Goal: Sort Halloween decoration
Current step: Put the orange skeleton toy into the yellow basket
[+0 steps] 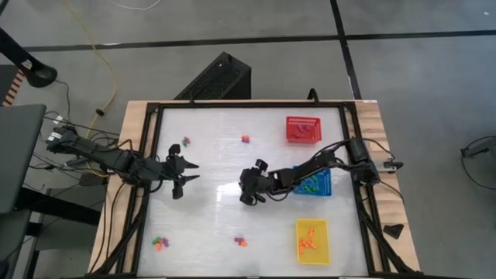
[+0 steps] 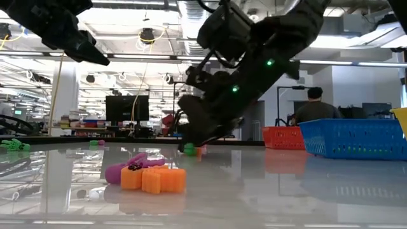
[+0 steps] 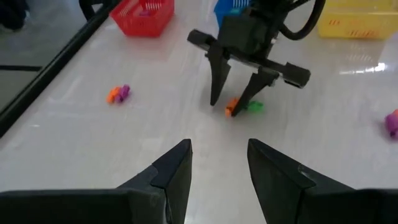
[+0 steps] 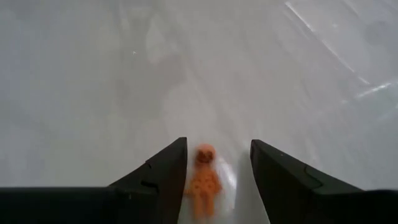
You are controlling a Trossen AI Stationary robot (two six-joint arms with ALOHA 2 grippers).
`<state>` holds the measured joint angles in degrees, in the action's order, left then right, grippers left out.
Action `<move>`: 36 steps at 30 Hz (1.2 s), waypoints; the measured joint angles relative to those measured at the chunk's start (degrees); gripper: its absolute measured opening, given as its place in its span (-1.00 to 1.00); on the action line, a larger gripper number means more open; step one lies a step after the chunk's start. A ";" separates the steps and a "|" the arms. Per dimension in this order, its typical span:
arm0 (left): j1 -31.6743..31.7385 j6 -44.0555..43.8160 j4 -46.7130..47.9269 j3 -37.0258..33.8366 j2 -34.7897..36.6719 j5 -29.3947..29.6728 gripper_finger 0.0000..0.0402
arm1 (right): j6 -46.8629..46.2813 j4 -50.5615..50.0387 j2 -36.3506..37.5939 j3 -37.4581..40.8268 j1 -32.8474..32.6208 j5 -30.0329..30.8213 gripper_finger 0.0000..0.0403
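- right gripper (image 4: 214, 180) low at mid bench, fingers apart around an orange trinket (image 4: 204, 179), not clenched on it; a green trinket (image 3: 255, 106) just beside.
- left gripper (image 1: 186, 174) hovers released near the left edge.
- blue basket (image 1: 319, 184) near the right edge.

Red basket (image 1: 302, 129), blue basket (image 1: 318, 184), yellow basket (image 1: 311, 240)

Glossy white table top (image 1: 232, 167), raw wood table edge (image 1: 378, 124), plastic mesh red basket (image 1: 302, 129), matt orange trinket (image 4: 204, 180)
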<state>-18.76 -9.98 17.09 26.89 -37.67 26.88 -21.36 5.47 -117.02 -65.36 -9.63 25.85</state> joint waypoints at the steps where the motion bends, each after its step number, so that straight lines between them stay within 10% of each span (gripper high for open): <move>1: 0.00 0.13 0.44 0.00 0.00 -0.05 -0.27 | -0.95 -0.60 -0.01 -0.05 -0.29 0.53 0.01; 17: 0.00 -0.20 0.29 0.00 -0.20 -0.07 -0.27 | -0.62 -5.64 1.07 -1.50 -2.92 0.58 -0.88; 36: -0.02 -0.17 0.30 0.00 -0.22 -0.12 -0.27 | -11.18 -37.29 27.97 -1.97 -17.42 -9.35 -0.89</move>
<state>-18.79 -10.15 17.39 26.89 -37.89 26.76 -32.54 -31.82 -89.05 -67.33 -27.05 16.49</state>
